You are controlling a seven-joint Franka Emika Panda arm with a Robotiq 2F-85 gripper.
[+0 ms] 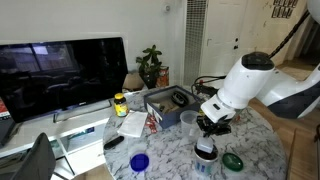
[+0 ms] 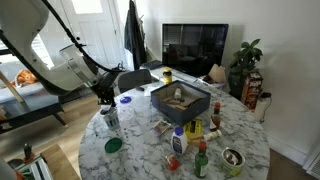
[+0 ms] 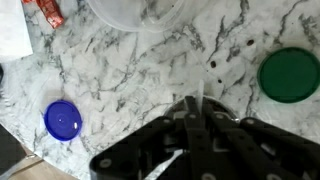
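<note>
My gripper (image 3: 190, 105) points down over the marble table (image 3: 120, 70). Its fingers are closed together on a thin clear rim, which looks like the edge of a small clear scoop or cup held above an open container (image 1: 205, 153). In the wrist view the fingers hide most of that container. A blue lid (image 3: 62, 120) lies flat on the table to one side and a green lid (image 3: 289, 73) to the other. Both exterior views show the gripper (image 1: 208, 130) (image 2: 105, 98) over the container (image 2: 112, 121).
Another clear cup (image 3: 140, 12) (image 1: 188, 120) stands just beyond the gripper. A dark tray (image 2: 180, 100) with items sits mid-table. Bottles and jars (image 2: 195, 150) crowd one side. A yellow-lidded jar (image 1: 120, 103), papers (image 1: 132, 124), a TV (image 1: 60, 70) and a plant (image 1: 151, 65) are behind.
</note>
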